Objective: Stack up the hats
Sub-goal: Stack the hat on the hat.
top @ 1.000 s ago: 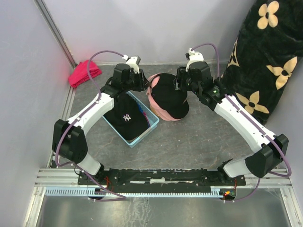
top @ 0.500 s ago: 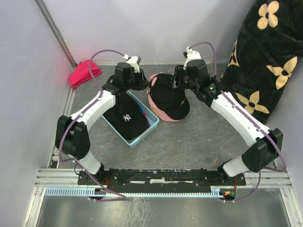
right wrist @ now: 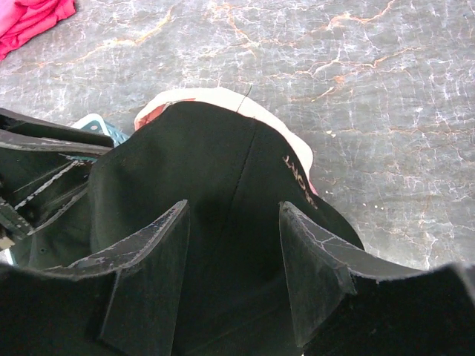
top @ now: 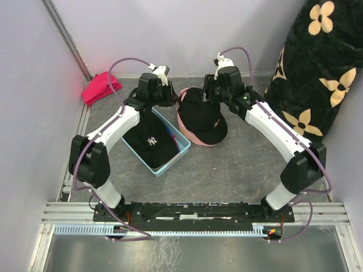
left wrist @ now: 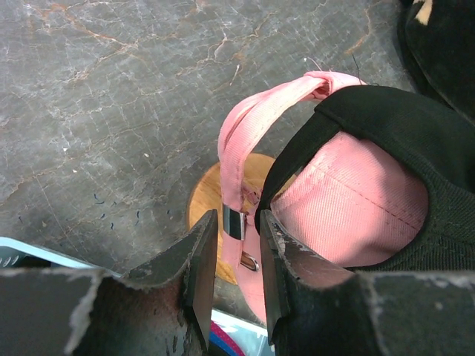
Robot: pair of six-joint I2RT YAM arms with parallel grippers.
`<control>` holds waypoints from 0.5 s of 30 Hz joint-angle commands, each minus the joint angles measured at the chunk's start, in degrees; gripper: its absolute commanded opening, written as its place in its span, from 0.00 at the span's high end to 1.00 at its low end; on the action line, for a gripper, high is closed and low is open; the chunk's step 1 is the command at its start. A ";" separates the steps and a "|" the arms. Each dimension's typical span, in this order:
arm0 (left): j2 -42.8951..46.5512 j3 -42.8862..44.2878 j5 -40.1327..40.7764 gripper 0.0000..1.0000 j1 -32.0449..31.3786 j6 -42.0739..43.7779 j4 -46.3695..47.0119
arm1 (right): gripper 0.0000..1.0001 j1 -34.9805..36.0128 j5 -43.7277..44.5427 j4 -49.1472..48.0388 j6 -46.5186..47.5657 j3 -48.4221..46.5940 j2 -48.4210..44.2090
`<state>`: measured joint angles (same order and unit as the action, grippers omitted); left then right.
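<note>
A black hat point(top: 204, 116) sits over a light pink hat point(top: 182, 116) at the table's middle. My left gripper point(top: 174, 101) is at their back left, part open around the pink hat's strap point(left wrist: 237, 148) near its metal buckle, above a round wooden stand point(left wrist: 202, 194). The pink crown point(left wrist: 356, 200) shows under the black hat's rim point(left wrist: 386, 126). My right gripper point(top: 209, 97) is at the back right. Its fingers stand wide in the right wrist view, open over the black crown point(right wrist: 208, 148) that fills the gap at the right gripper point(right wrist: 234, 208). Another black hat point(top: 150, 141) lies in a basket.
The light blue basket point(top: 184, 139) stands left of the stack, under my left arm. A red-pink cloth bundle point(top: 101, 88) lies at the back left by the wall. A black blanket with tan flowers point(top: 317, 73) fills the right side.
My right gripper has moved back and to the left along the black hat. The left gripper crept slightly back. The stacked hats have barely shifted.
</note>
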<state>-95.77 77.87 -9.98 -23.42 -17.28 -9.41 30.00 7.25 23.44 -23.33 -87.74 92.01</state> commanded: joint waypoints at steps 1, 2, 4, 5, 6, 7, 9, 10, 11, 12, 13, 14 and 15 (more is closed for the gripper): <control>-0.87 2.45 1.68 0.64 0.94 2.98 0.27 | 0.41 -0.90 -1.32 -1.94 -0.84 -2.94 1.75; -1.06 2.46 1.71 0.64 0.99 3.00 0.31 | 0.41 -1.06 -1.43 -1.91 -0.85 -2.96 2.14; -1.47 2.47 1.71 0.64 1.01 3.09 0.32 | 0.41 -1.22 -1.53 -1.76 -0.85 -3.02 2.94; -1.67 2.42 1.66 0.64 1.02 3.05 0.28 | 0.41 -1.30 -1.59 -1.67 -0.84 -3.04 3.25; -1.78 2.48 1.57 0.65 0.98 3.05 0.31 | 0.41 -1.45 -1.62 -1.65 -0.91 -3.00 3.54; -1.87 2.47 1.54 0.65 1.00 3.02 0.37 | 0.41 -1.58 -1.76 -1.65 -0.98 -2.85 3.80; -2.00 2.55 1.50 0.65 1.05 2.95 0.44 | 0.41 -1.80 -2.00 -1.96 -1.25 -2.27 4.11; -2.04 2.55 1.46 0.65 1.01 2.95 0.44 | 0.41 -1.90 -2.14 -2.18 -1.43 -1.86 4.23; -2.12 2.63 1.38 0.65 1.03 2.95 0.39 | 0.41 -2.06 -2.33 -2.44 -1.60 -1.51 4.38; -2.21 2.66 1.41 0.65 1.03 2.93 0.39 | 0.41 -2.16 -2.47 -2.51 -1.70 -1.25 4.59; -2.29 2.72 1.37 0.65 1.01 2.95 0.38 | 0.41 -2.23 -2.50 -2.48 -1.90 -1.02 4.85; -2.24 2.73 1.39 0.65 1.01 3.01 0.36 | 0.41 -2.29 -2.50 -2.44 -1.89 -0.76 5.11; -2.29 2.72 1.37 0.65 1.03 2.96 0.39 | 0.41 -2.51 -2.50 -2.48 -2.08 -0.38 5.26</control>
<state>-97.25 78.52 -9.98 -23.18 -17.21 -9.32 28.23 4.84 22.04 -24.82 -88.44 95.59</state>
